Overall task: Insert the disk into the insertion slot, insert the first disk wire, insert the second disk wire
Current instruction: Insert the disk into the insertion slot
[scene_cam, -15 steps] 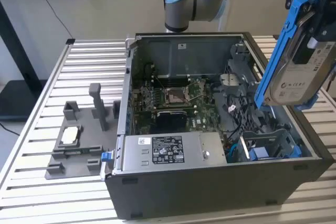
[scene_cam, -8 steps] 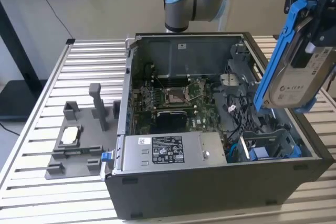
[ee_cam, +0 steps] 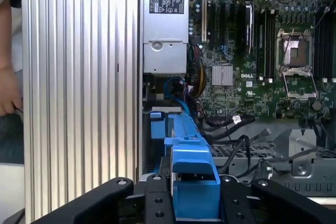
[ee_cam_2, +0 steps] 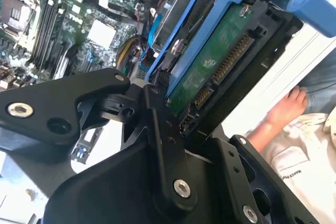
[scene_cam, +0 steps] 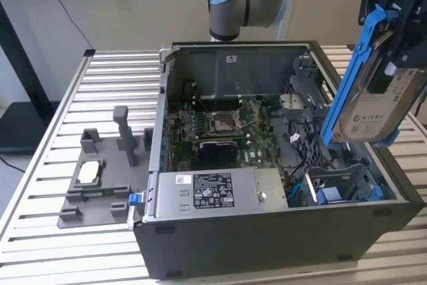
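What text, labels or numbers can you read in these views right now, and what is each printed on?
None reads clearly enough to quote.
Disk, held by the gripper: print on its white label is too small.
Power-supply box: label print is too small.
White sticker on the back wall of the case: too small.
Person's shirt: print is blurred and partly cut off.

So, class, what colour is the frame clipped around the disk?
The frame is bright blue, clearest in the exterior view.
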